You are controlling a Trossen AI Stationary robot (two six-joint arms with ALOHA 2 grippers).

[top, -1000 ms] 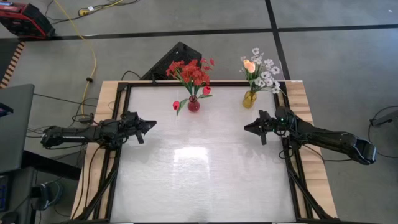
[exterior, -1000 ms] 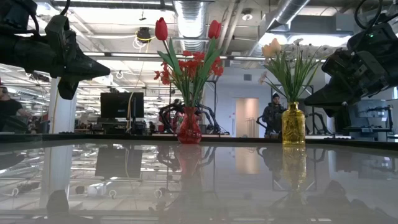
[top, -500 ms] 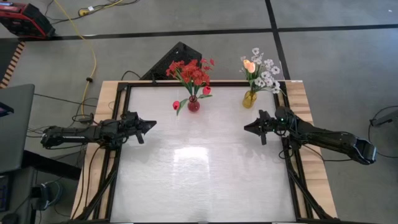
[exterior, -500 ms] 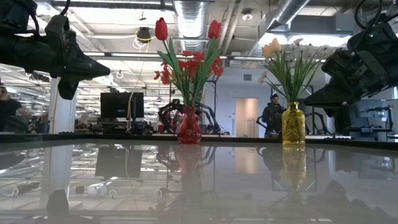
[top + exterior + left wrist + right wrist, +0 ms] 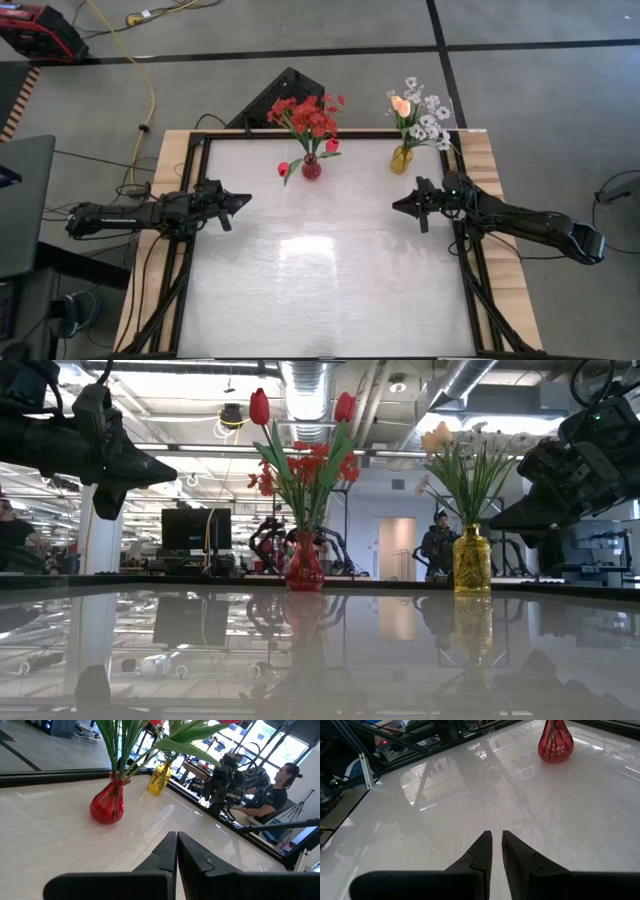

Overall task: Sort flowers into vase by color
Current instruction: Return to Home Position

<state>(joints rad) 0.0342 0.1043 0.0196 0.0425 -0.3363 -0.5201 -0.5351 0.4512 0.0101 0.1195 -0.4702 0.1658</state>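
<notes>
A red glass vase (image 5: 311,168) (image 5: 107,807) stands at the table's far middle and holds red flowers (image 5: 308,115) on green stems. To its right, a yellow vase (image 5: 401,158) (image 5: 472,565) holds cream-peach tulips (image 5: 400,104) and small white blossoms (image 5: 432,122). My left gripper (image 5: 245,200) (image 5: 177,837) hovers shut above the table's left side, pointing right. My right gripper (image 5: 396,206) (image 5: 497,835) hovers above the right side, pointing left. Its fingers are drawn together to a narrow slit with nothing between them. Both grippers are well short of the vases.
The white tabletop (image 5: 320,270) lies bare between the arms and toward the near edge. A dark laptop (image 5: 20,200) sits off the table's left side. A yellow cable (image 5: 150,80) runs across the floor behind. People (image 5: 437,545) (image 5: 280,795) are in the room beyond the table.
</notes>
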